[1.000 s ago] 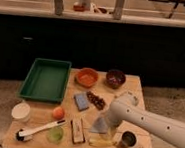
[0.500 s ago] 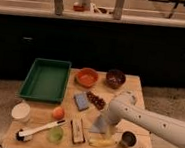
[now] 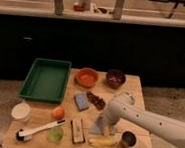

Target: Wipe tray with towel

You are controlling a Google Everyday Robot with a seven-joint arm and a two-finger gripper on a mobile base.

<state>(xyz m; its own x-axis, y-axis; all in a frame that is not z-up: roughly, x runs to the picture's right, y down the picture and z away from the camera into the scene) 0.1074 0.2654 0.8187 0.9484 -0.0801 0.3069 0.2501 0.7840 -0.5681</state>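
Observation:
The green tray (image 3: 45,79) lies at the table's back left, with nothing in it. The pale grey-blue towel (image 3: 100,125) lies flat on the table at the front, right of centre. My white arm reaches in from the right, and its gripper (image 3: 110,125) hangs down right over the towel's right edge, partly hiding it. The gripper is well to the right of the tray and nearer the table's front edge.
Also on the wooden table are an orange bowl (image 3: 86,77), a dark bowl (image 3: 115,78), a blue sponge (image 3: 81,101), red berries (image 3: 96,100), an orange fruit (image 3: 58,112), a white bowl (image 3: 21,111), a brush (image 3: 39,130), a green cup (image 3: 56,134), a brown bar (image 3: 77,130), a banana (image 3: 102,141) and a metal cup (image 3: 128,139).

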